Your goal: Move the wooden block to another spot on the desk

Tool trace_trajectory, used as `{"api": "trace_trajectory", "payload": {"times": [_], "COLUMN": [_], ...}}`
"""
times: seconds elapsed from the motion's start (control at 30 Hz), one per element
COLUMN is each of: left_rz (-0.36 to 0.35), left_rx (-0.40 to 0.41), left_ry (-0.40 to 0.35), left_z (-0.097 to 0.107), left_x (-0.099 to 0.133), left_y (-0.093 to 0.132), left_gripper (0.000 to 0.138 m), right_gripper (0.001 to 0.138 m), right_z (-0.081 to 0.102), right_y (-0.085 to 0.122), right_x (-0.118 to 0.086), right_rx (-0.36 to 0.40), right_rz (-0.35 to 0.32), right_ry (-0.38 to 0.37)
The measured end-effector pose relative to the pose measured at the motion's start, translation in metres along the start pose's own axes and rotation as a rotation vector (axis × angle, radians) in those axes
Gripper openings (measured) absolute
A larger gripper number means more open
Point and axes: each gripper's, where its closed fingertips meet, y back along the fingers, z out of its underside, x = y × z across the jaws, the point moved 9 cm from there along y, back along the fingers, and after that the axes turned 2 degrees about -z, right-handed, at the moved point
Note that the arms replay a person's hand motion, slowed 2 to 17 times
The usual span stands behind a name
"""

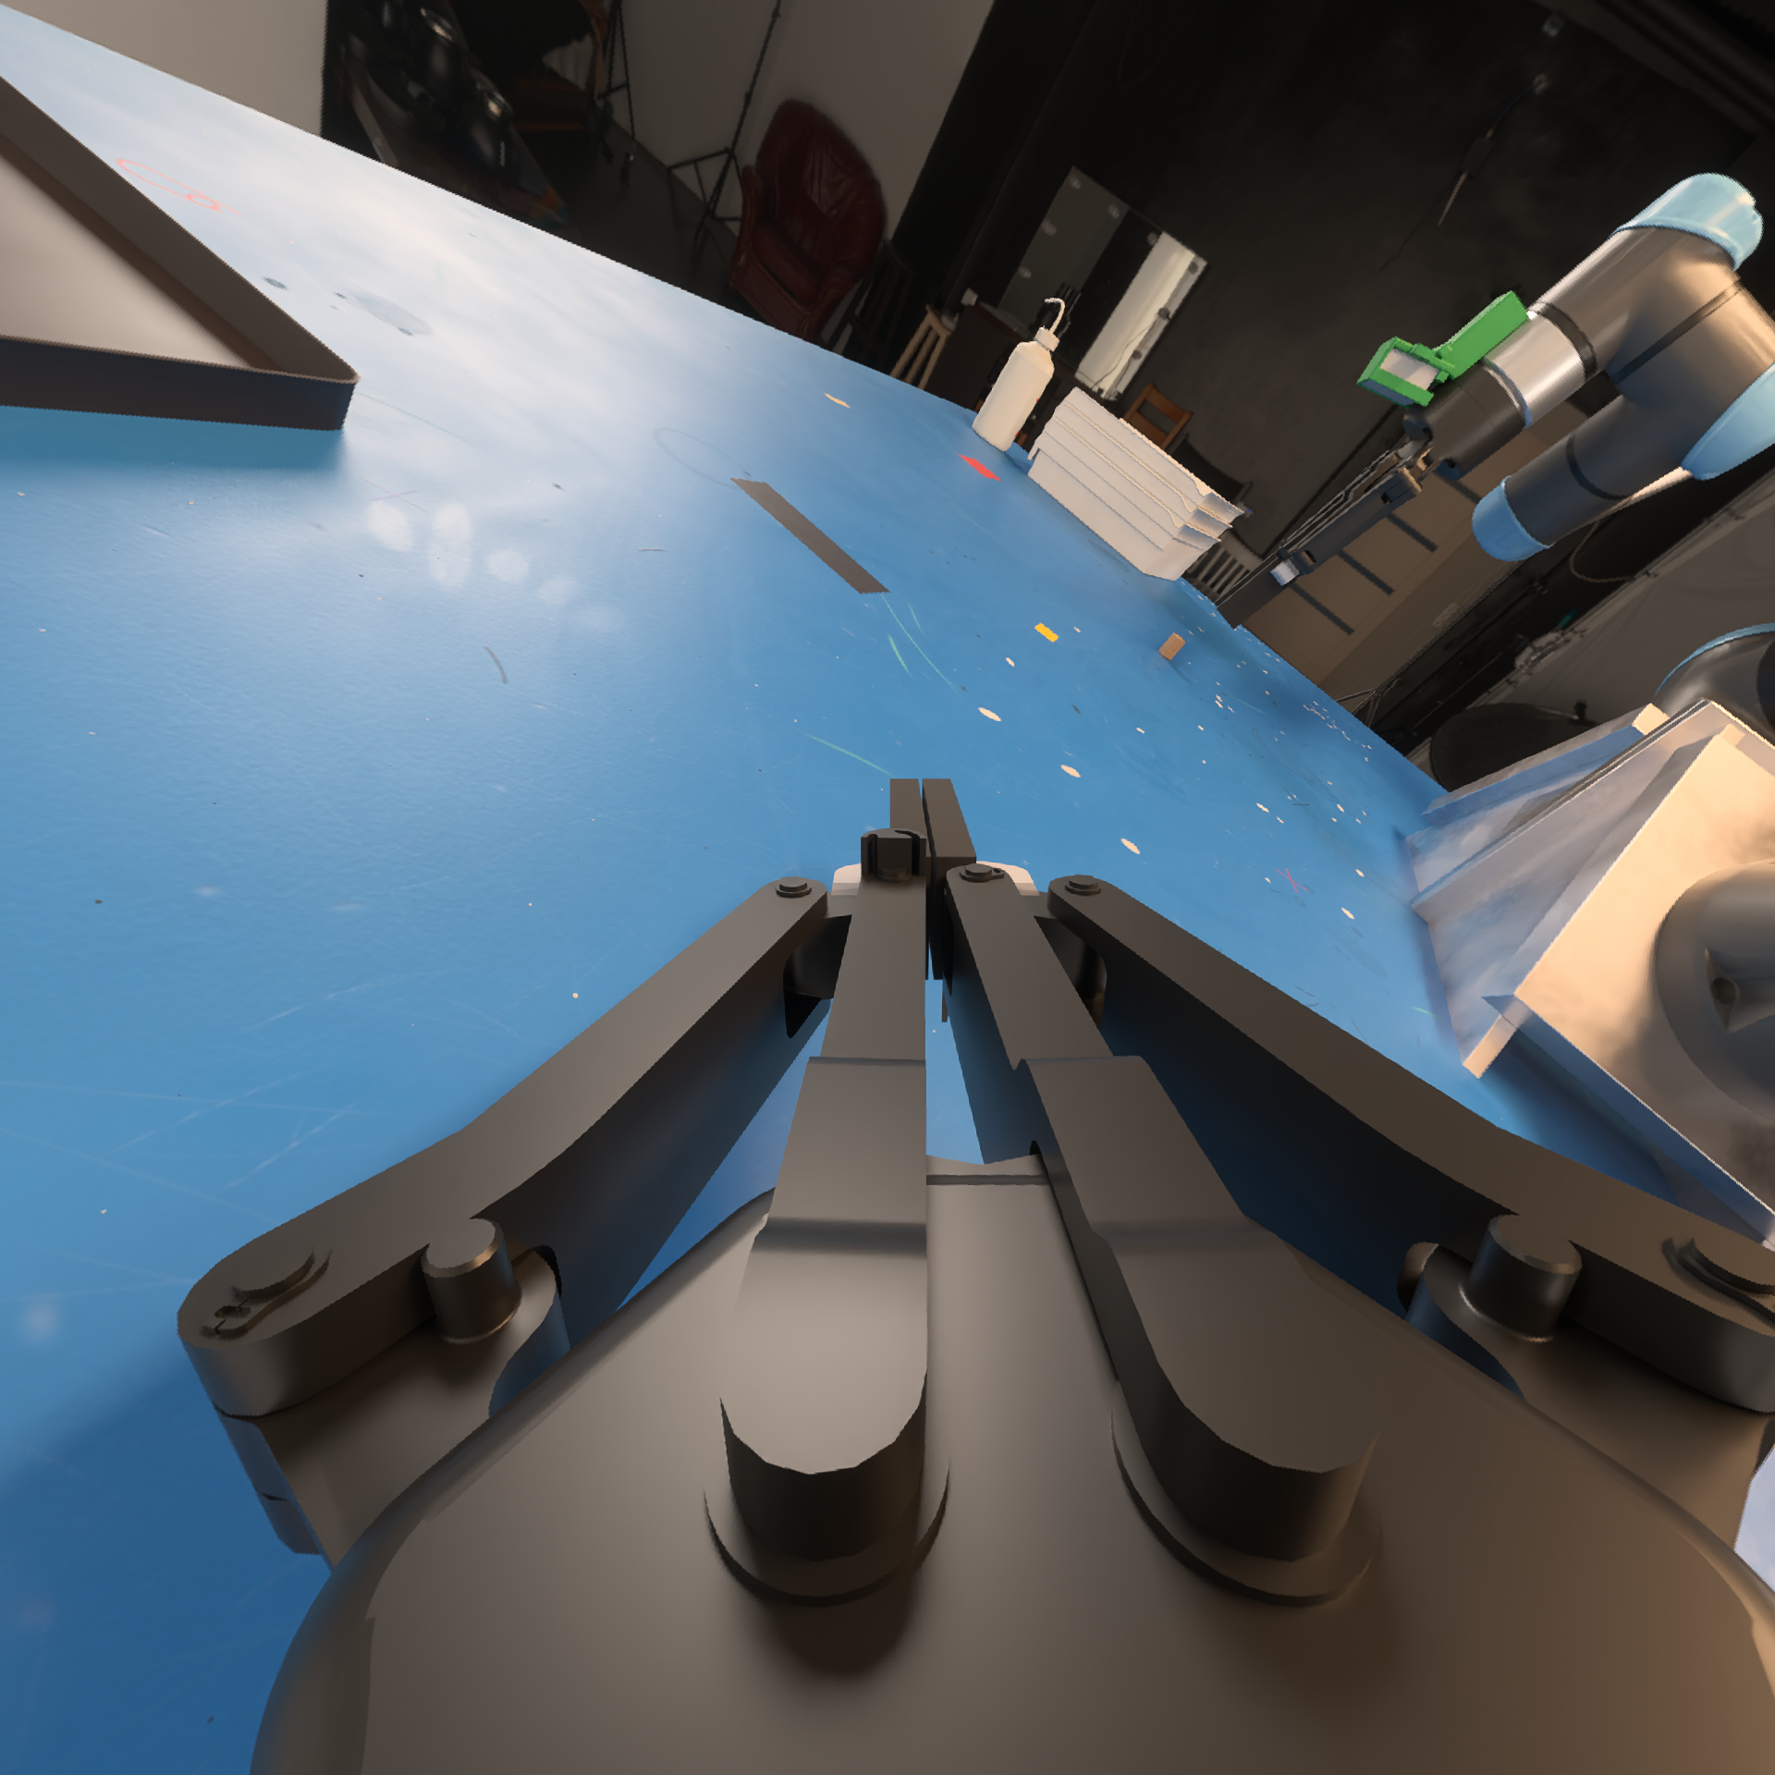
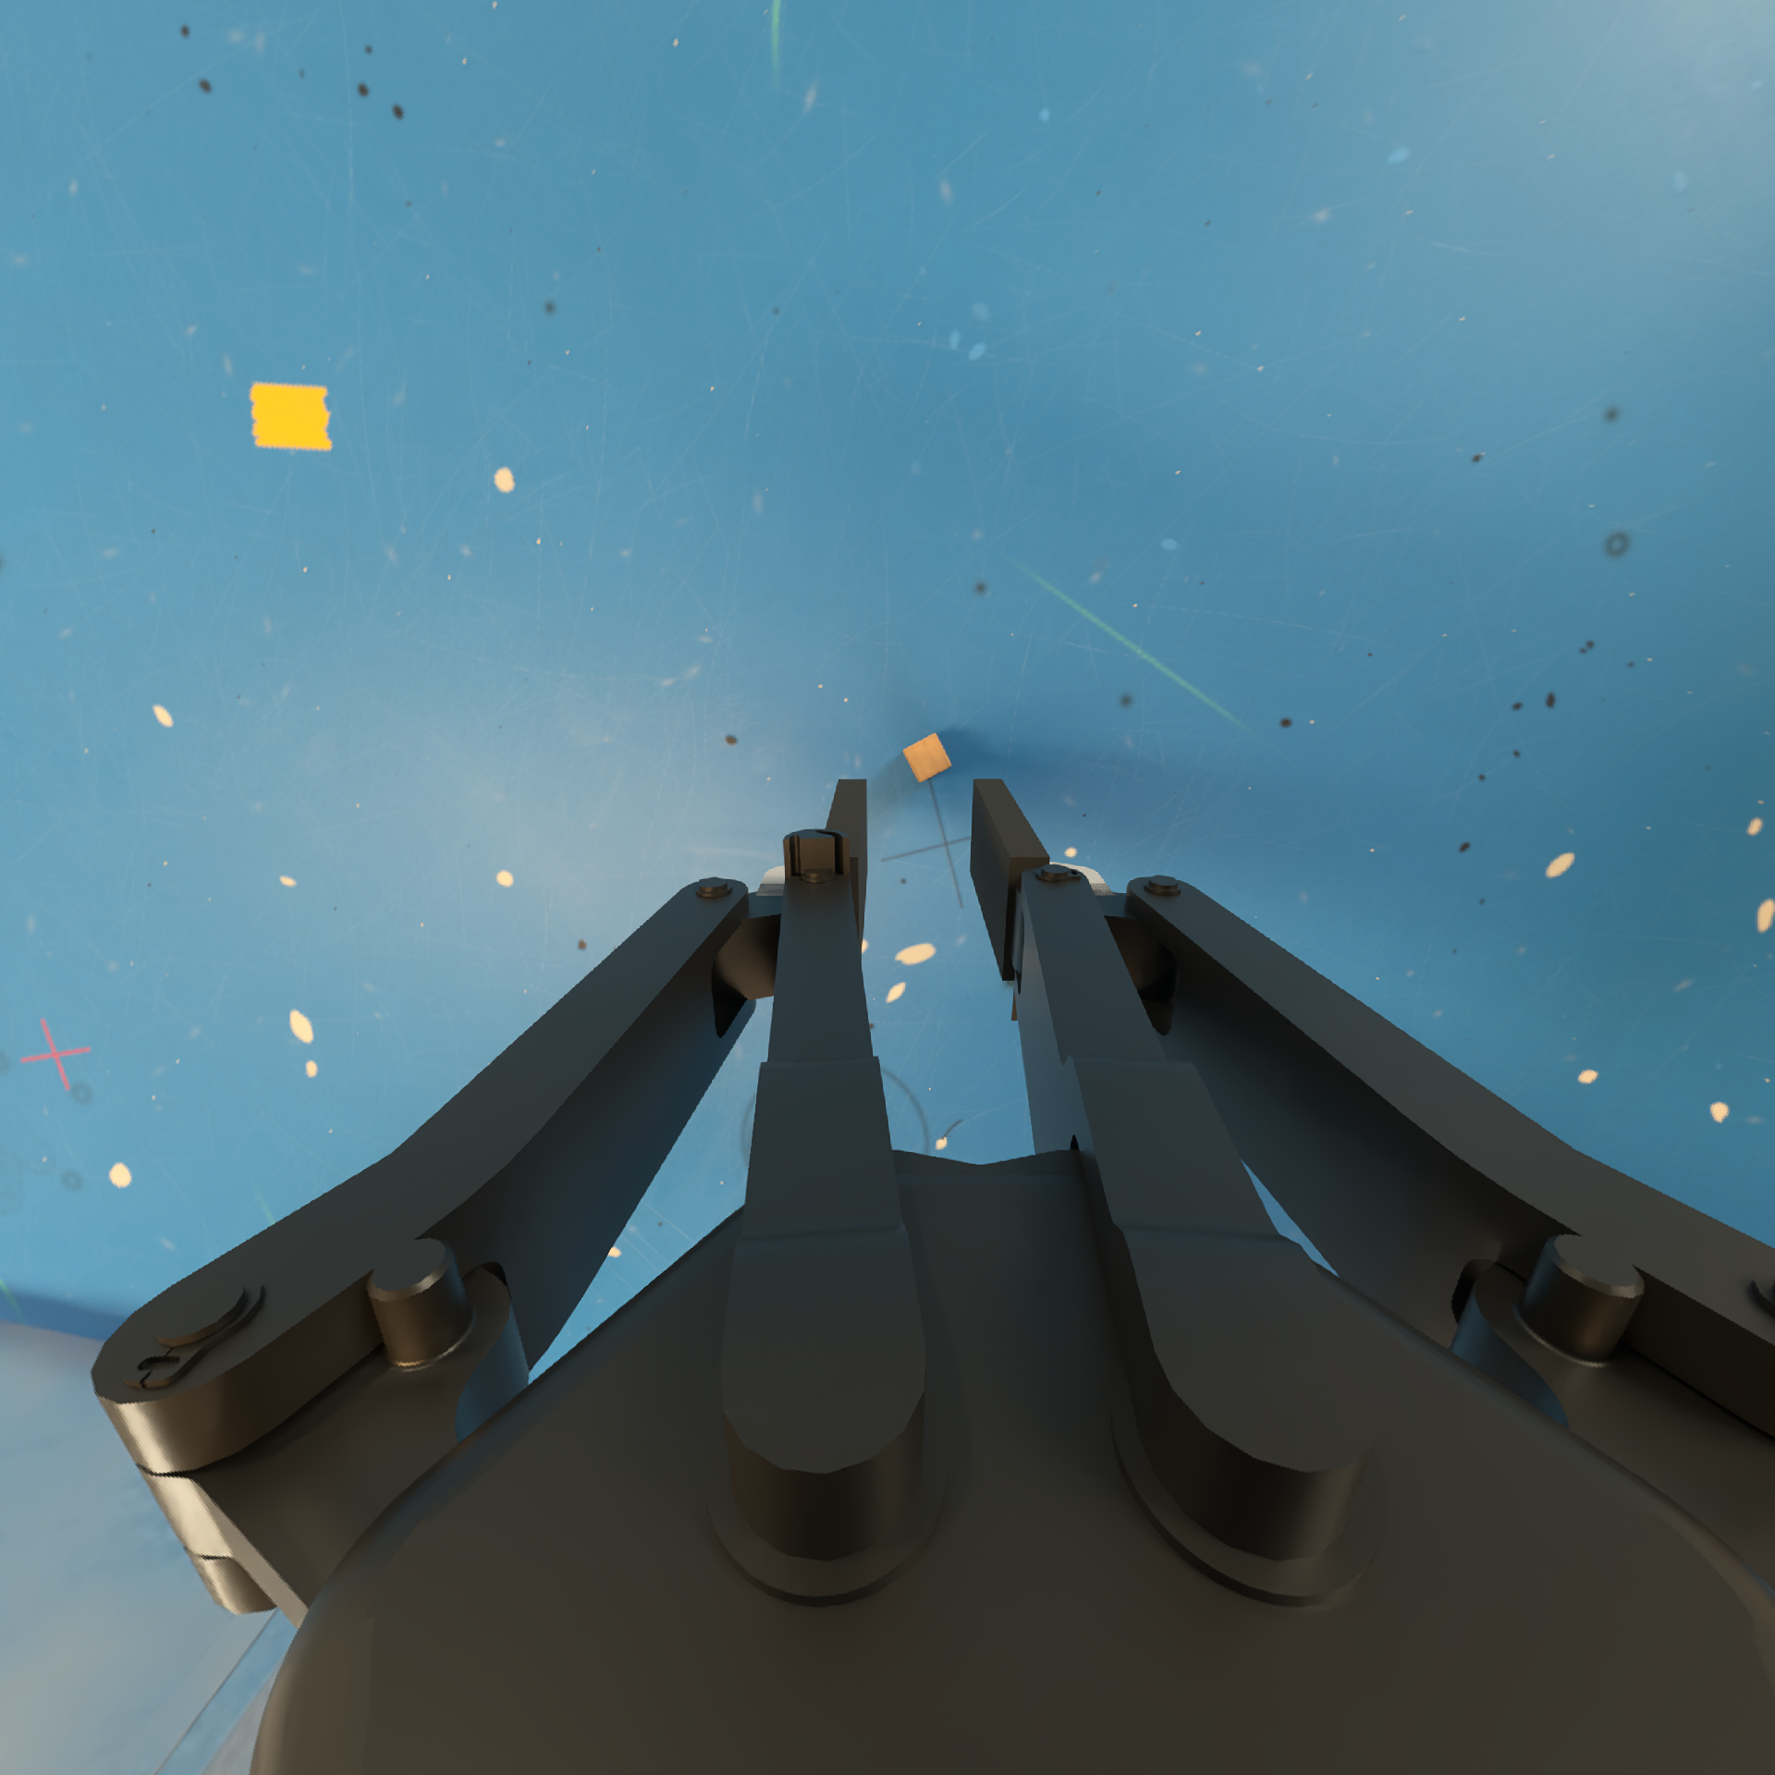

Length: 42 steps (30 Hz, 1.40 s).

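Small, light, rigid wooden block (image 2: 927, 757) just beyond your parted right fingers (image 2: 999, 826).
Pinch two opposite flat faces; left fingers (image 1: 906, 805) are pressed together, idle.

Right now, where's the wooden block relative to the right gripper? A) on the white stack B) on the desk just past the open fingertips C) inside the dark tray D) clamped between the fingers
B: the wooden block lies on the blue desk just beyond the right gripper, whose fingers stand apart with nothing between them.
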Motion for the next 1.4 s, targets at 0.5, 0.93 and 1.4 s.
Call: {"api": "trace_trajectory", "payload": {"times": [0.5,0.93,1.4], "left_rz": [-0.004,-0.017,-0.014], "left_rx": [0.0,-0.005,-0.016], "left_ry": [-0.003,-0.006,-0.001], "left_z": [0.0,0.0,0.0], "left_x": [0.0,0.001,0.0], "left_y": [0.0,0.0,-0.002], "left_gripper": [0.001,0.001,0.001], "right_gripper": [0.016,0.022,0.023], "right_z": [-0.001,-0.002,-0.01], "right_y": [-0.016,-0.025,-0.031], "right_x": [-0.001,0.002,-0.005], "right_rx": [-0.126,-0.197,-0.139], "right_rz": [0.046,0.194,0.128], "right_ry": [0.251,0.329,0.419]}}
